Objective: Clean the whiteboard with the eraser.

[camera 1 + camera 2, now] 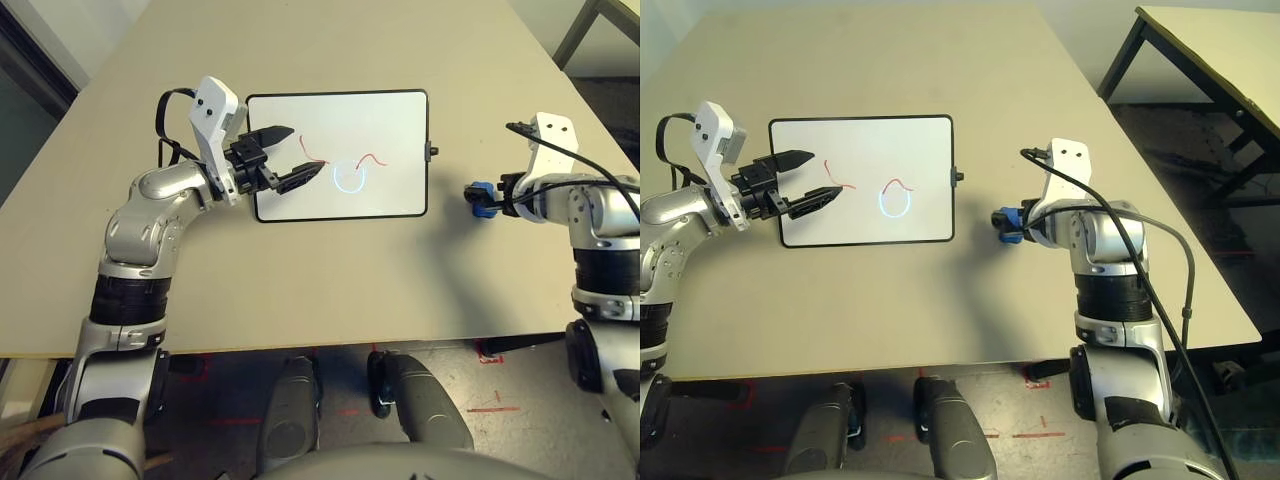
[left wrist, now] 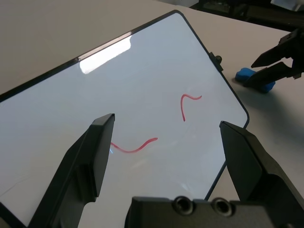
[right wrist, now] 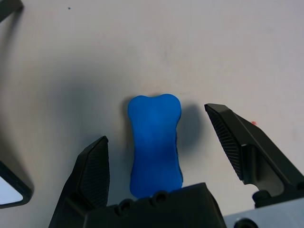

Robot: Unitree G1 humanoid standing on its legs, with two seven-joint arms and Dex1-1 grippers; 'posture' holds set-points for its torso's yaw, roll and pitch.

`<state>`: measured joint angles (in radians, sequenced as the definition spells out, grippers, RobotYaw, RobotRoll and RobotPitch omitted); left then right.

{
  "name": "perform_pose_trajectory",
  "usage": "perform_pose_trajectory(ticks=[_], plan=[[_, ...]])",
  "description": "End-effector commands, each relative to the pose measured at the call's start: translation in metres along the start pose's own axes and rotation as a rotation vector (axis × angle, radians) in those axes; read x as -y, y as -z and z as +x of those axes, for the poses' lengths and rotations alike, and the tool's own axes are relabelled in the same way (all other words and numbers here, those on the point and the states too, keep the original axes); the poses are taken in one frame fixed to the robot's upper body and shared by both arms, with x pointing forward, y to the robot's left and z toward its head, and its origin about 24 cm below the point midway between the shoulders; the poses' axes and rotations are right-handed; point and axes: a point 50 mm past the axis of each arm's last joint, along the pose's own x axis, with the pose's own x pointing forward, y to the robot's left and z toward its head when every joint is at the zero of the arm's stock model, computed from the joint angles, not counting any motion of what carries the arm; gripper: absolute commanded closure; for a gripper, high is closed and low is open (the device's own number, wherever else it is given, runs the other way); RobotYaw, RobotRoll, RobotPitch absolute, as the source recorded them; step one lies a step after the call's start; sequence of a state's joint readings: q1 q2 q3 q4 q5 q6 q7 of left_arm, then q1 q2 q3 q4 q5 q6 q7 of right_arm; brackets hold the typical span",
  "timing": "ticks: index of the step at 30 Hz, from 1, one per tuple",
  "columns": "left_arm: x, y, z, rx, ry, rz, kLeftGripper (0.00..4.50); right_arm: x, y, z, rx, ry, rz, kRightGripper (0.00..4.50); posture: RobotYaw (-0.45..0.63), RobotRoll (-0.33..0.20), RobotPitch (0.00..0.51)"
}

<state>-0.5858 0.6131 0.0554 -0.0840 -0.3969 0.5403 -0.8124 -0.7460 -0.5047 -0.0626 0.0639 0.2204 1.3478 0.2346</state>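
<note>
Tabletop: open room between the whiteboard and the near edge, and more beyond the board; the right forearm reaches in over the right side, so a path inward to the board looks easiest
Whiteboard: lies flat; its black frame and side knob face the eraser, so lift above both before crossing
Left tool: wide and empty over the board's left part (best drawn aside before wiping, I'd say)
Right tool: wide, fingers either side of the eraser; close evenly on its narrower middle
Eraser: on the tabletop, right of the board; keep its underside level for wiping
Marks: red strokes (the pale blue curve is a reflection); overlapping passes with light pressure should suit
</note>
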Motion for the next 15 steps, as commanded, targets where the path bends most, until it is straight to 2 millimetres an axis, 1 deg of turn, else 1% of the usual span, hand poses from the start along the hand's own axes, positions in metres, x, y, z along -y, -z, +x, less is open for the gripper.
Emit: perform_pose_trajectory(ticks=[1,4,5,8,9,10,12,15], plan=[[0.003,0.0005,-0.0031,-0.013,0.005,-0.002,0.0,0.004,0.0067,0.0025,-0.024,0.016,0.028,0.88,-0.01,0.0,0.214],[0.0032,0.0004,-0.0034,-0.016,0.006,-0.003,0.0,0.0049,0.0103,0.0024,-0.037,0.018,0.038,1.89,-0.01,0.0,0.215],[0.0031,0.0003,-0.0033,-0.016,0.006,-0.003,0.0,0.0051,0.0113,0.0022,-0.04,0.018,0.041,2.15,-0.01,0.0,0.215],[0.0021,-0.0002,-0.0028,-0.015,0.005,-0.004,0.0,0.0057,0.0133,0.0014,-0.045,0.02,0.052,3.21,-0.02,0.0,0.214],[0.0018,-0.0003,-0.0025,-0.015,0.005,-0.003,0.0,0.006,0.014,0.0012,-0.046,0.022,0.055,3.47,-0.02,0.0,0.213],[0.0016,-0.0004,-0.0021,-0.014,0.005,-0.003,0.0,0.0061,0.0145,0.0012,-0.046,0.022,0.056,3.68,-0.02,0.0,0.212],[0.0014,-0.0007,-0.0011,-0.012,0.006,-0.005,0.0,0.006,0.0153,0.0012,-0.047,0.023,0.059,3.88,-0.02,0.0,0.21],[0.0014,-0.0009,-0.0005,-0.013,0.012,-0.007,0.0,0.0056,0.0155,0.0012,-0.042,0.025,0.062,3.92,-0.02,0.0,0.209]])
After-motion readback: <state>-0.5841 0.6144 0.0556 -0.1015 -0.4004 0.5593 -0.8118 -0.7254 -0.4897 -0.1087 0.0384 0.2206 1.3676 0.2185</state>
